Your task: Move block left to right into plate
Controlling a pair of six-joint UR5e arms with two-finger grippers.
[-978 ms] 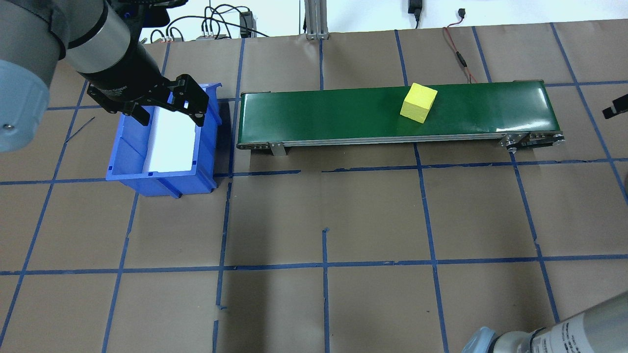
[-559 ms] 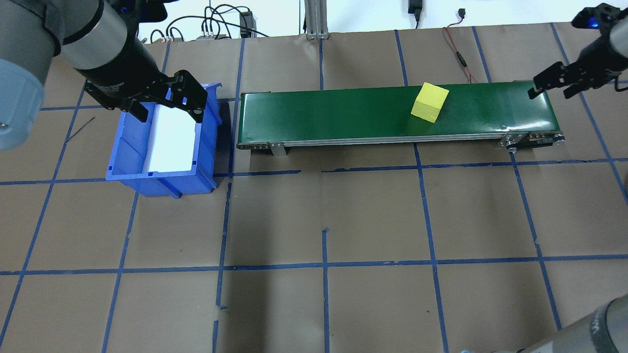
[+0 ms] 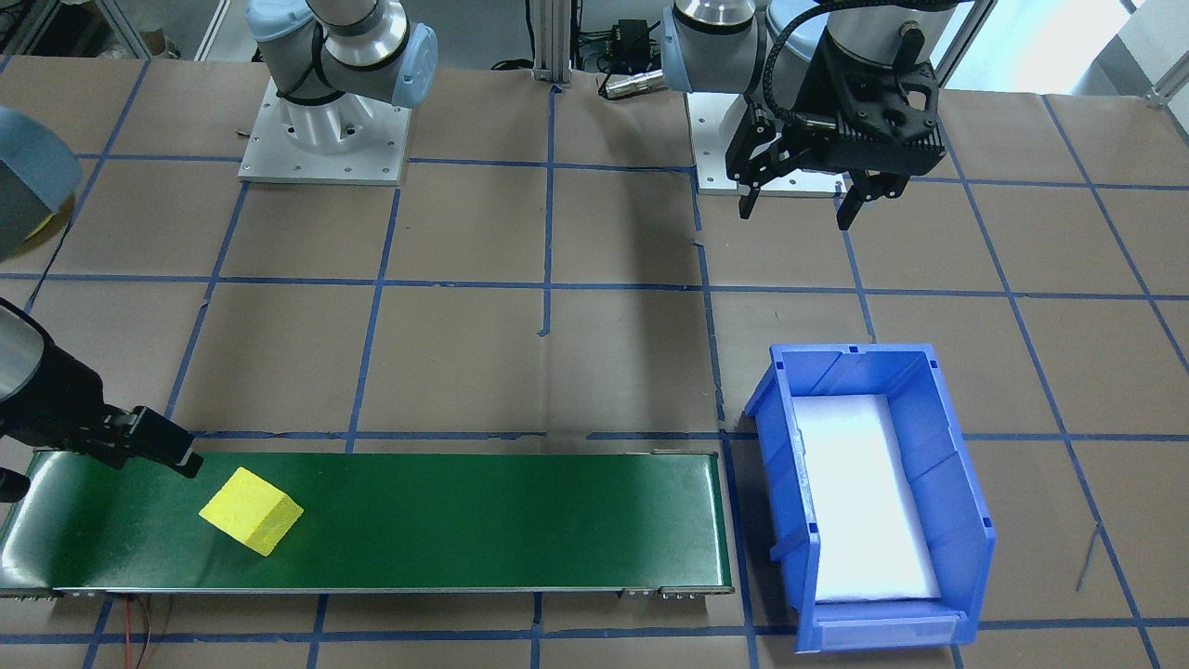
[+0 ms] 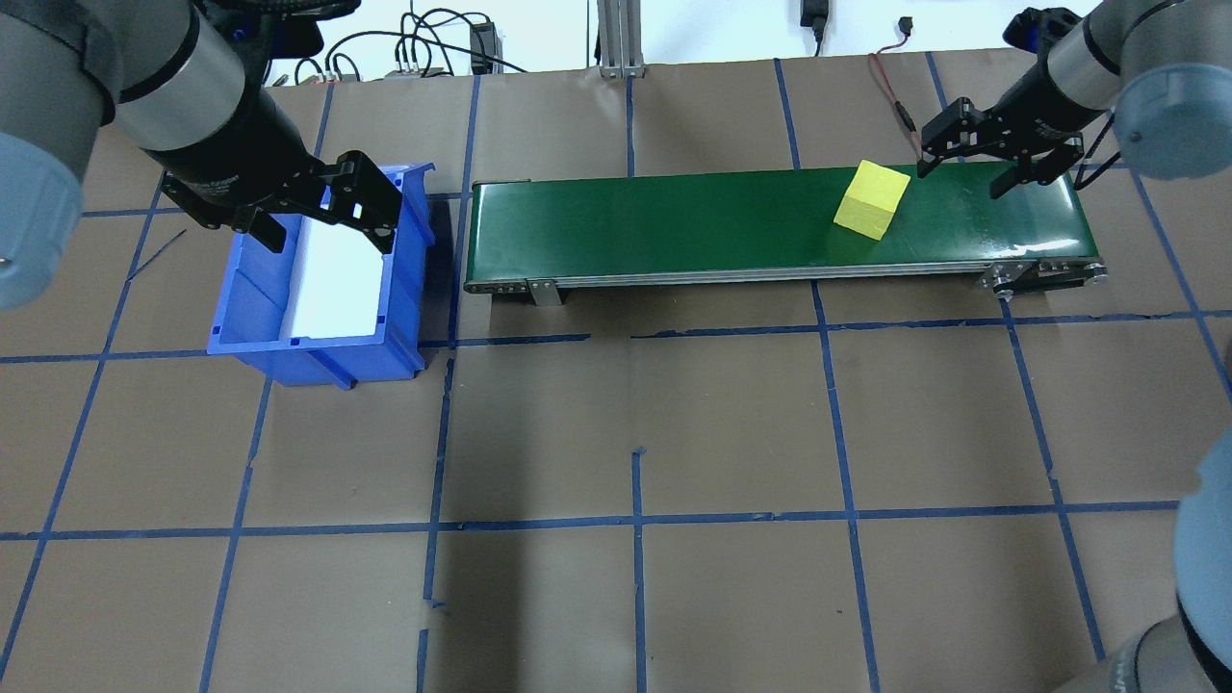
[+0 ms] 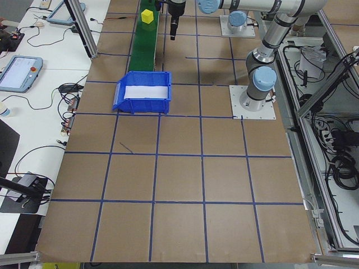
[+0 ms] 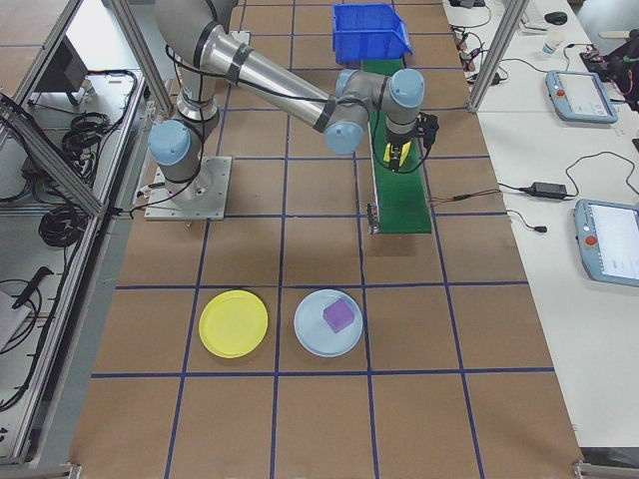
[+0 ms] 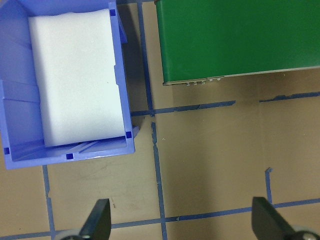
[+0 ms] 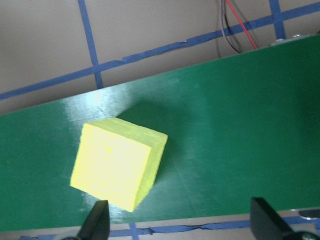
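The yellow block (image 4: 871,199) lies on the green conveyor belt (image 4: 654,226), near its right end. My right gripper (image 4: 962,178) hangs open just to the right of it, above the belt, with nothing between its fingers. Its wrist view has the block (image 8: 118,165) just above the left fingertip. Open and empty too, my left gripper (image 4: 327,229) hovers high over the table beside the blue bin (image 4: 318,361). The yellow plate (image 6: 233,323) shows only in the exterior right view, on the table beyond the belt's right end.
A light-blue plate (image 6: 327,322) holding a purple block (image 6: 339,316) sits beside the yellow plate. The blue bin (image 3: 966,520) has a white foam liner. Red and black cables (image 4: 900,106) run behind the belt.
The block has ridden the belt to the right. My right arm has swung in from the right edge to above the belt's right end. The left gripper has shifted slightly.
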